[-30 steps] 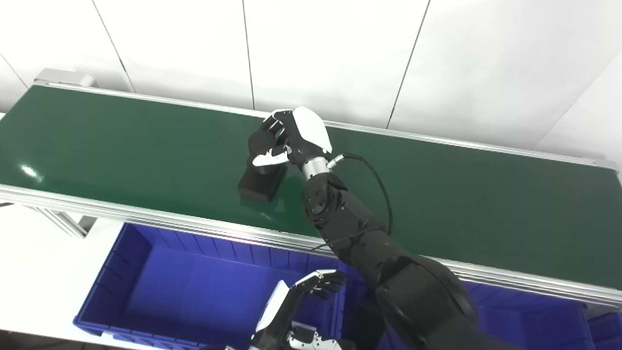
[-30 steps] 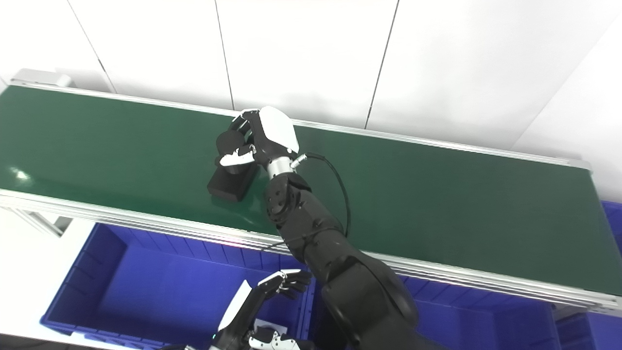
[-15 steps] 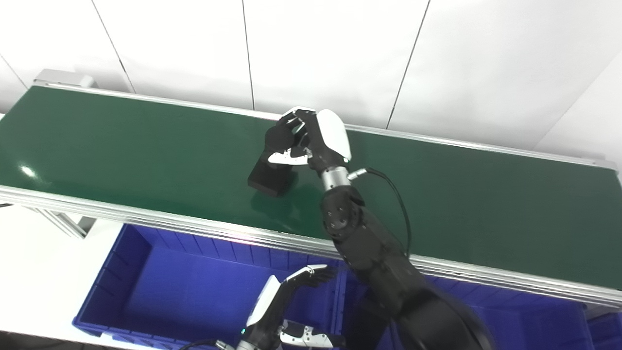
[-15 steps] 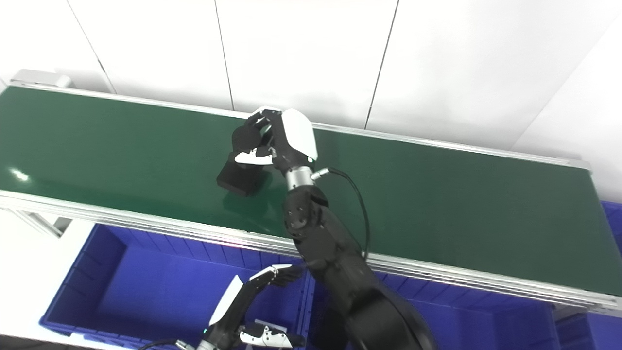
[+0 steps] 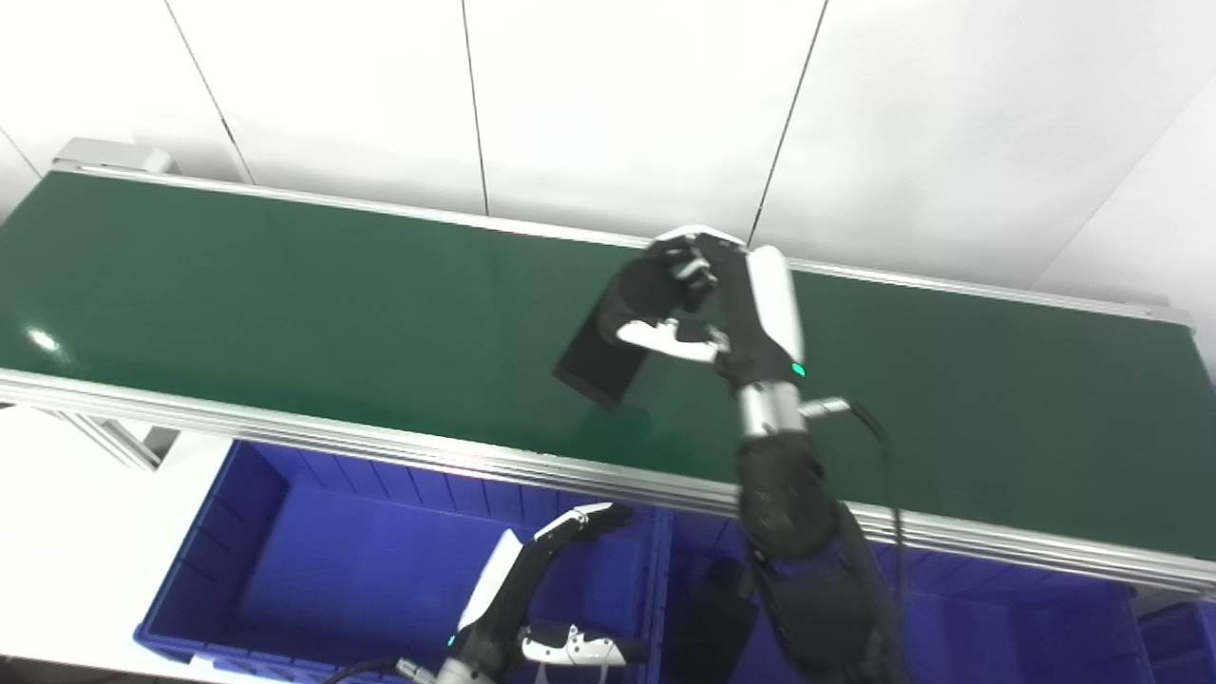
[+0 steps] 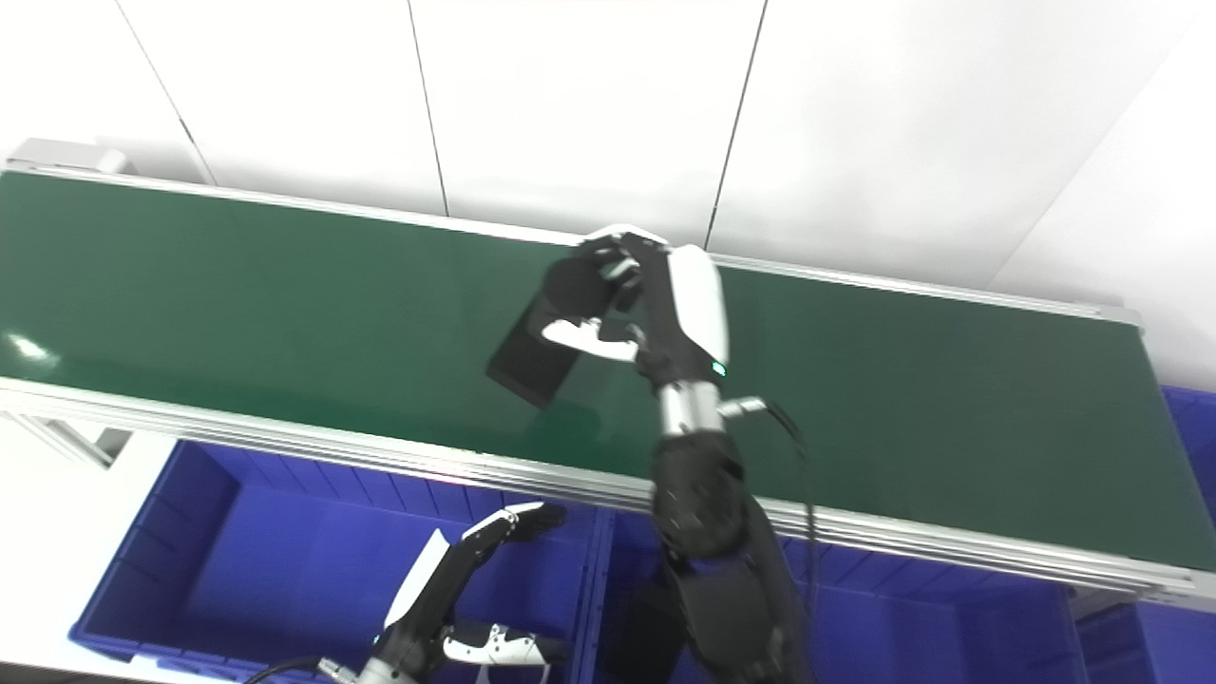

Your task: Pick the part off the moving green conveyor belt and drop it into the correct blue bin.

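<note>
No readable text, labels, brands or numbers on anything in view.

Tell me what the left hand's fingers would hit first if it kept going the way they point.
Probably the conveyor's aluminium side rail. The left hand hangs open over the blue bin, fingertips aimed up and right; depth is unclear.

White panel wall [image 5: 627, 104] behind the line — thin dark vertical seams split it into wide panels, and one more seam runs diagonally at the far right. Even, bright lighting, no hard shadows on the wall. A small grey metal housing [image 5: 112, 155] sits at the top-left corner against the wall. White floor or platform surface [image 5: 76, 532] at lower left — a grey aluminium frame leg [image 5: 123, 442] angles down onto it.
</note>
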Tool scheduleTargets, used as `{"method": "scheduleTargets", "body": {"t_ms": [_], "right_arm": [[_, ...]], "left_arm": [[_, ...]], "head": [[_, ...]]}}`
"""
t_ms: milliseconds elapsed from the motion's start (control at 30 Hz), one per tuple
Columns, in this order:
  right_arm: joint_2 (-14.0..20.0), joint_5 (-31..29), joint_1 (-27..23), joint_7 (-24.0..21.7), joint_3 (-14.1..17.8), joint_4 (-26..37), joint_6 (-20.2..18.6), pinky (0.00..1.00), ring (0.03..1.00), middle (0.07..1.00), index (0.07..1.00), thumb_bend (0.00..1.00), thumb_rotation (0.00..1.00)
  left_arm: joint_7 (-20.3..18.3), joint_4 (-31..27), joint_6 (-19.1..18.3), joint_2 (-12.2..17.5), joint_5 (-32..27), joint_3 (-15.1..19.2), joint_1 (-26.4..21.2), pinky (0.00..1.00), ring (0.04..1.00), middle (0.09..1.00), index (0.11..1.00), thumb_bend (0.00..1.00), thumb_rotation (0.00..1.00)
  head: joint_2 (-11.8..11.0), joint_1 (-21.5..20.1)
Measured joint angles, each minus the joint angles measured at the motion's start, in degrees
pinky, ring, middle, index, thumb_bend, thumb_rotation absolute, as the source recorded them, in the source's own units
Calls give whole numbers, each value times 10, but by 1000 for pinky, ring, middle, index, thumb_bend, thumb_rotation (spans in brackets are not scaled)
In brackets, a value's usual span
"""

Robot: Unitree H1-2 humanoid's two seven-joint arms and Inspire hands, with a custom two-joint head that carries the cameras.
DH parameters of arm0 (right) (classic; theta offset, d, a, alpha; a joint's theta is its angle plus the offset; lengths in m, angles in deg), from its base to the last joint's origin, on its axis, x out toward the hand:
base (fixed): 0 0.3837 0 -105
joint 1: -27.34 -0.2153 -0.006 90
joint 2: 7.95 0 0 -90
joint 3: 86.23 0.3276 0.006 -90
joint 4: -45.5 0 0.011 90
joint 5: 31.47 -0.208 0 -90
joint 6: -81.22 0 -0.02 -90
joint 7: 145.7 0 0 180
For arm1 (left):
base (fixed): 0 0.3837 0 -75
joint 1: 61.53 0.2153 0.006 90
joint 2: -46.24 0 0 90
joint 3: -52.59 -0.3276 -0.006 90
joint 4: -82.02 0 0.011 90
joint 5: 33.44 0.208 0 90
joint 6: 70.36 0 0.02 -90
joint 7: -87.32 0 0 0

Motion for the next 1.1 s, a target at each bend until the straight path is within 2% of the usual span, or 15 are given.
{"method": "scheduleTargets", "body": {"t_ms": [167,367,433,533,567,700,900,1100], "right_arm": [[14,1,59,-27,20,85,-31,293,351,445,537,513,0],[38,1,116,-55,49,181,-41,286,339,440,538,513,0],[50,0,138,-64,61,215,-43,291,343,440,538,513,0],[66,-1,172,-78,74,249,-46,285,333,438,540,512,0],[70,-1,183,-83,77,258,-47,283,331,437,540,512,0],[85,0,249,-102,86,313,-59,283,331,438,540,512,0],[99,-8,328,-126,101,339,-66,281,333,438,538,512,0],[114,-12,374,-157,112,346,-81,280,349,453,533,514,0]], "left_arm": [[-27,-9,0,0,-15,21,11,750,770,790,794,865,366],[-64,-29,0,-1,-22,51,31,753,776,800,797,868,371],[-77,-35,0,-1,-28,64,40,753,780,813,803,863,360],[-106,-51,0,-3,-45,88,51,752,783,820,805,866,346],[-116,-54,0,-4,-51,97,54,749,783,823,807,865,352],[-148,-71,0,-13,-58,133,68,733,775,821,805,871,379],[-202,-88,0,-32,-71,183,81,719,768,811,797,886,378],[-254,-99,0,-48,-83,229,91,728,771,804,799,887,385]], "head": [[5,-12],[20,-30],[35,-45],[45,-55],[45,-55],[71,-78],[90,-94],[113,-113]]}}
